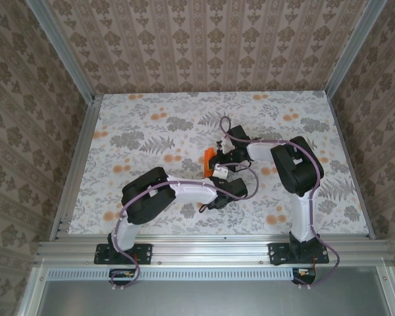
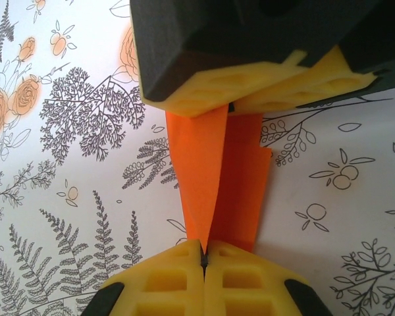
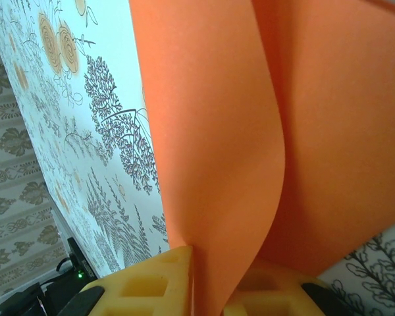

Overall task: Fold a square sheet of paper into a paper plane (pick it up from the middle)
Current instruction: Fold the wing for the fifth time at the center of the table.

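Two grippers are on one orange sheet of paper point(image 2: 217, 178), strung between them roughly mid-table. The left gripper point(image 2: 203, 253) has its yellow fingers point(image 2: 171, 276) pressed together with basically no gap, pinching the narrow end of the sheet where a folded flap tapers to a point. The right gripper point(image 2: 232, 105) is clamped on the opposite end, fingers nearly together with the paper between them; from its own wrist camera the sheet curves up out of the grip. The paper is folded lengthwise, one layer over another, and one long edge has a small step in it in the left wrist view. Room-wise, the floral tabletop point(image 1: 151, 118) is open on every side of the pinch, with the aluminium rails point(image 1: 204, 249) and wallpapered walls point(image 1: 204, 46) well apart from it. Can't tell if the sheet's lower edge touches the table.
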